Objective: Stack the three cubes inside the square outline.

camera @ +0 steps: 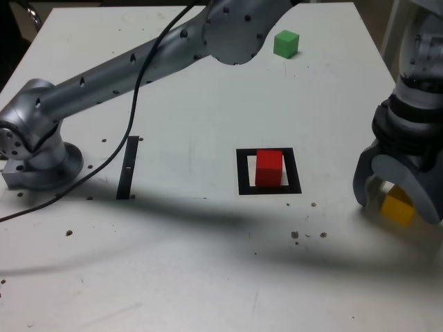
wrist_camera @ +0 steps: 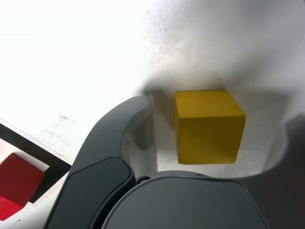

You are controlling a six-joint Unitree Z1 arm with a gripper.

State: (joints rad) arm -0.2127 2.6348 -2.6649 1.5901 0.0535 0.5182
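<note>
No writing or label can be read in either view. In the exterior view, a white table [camera: 208, 277], speckled with small dark crumbs, carries the thick black square outline [camera: 269, 171] near its middle, and a small matte red cube [camera: 269, 168] sits inside it. A small green cube [camera: 286, 43] lies far back, well apart. A thin black strip [camera: 128, 168] lies at the exterior view's left, near the silver arm base [camera: 38, 149]. At the right edge the dark grey gripper [camera: 394, 200] straddles a small yellow cube [camera: 398, 206]. In the wrist view the jaws stand apart around the yellow cube [wrist_camera: 208, 126], with a gap beside one finger [wrist_camera: 109, 157].
</note>
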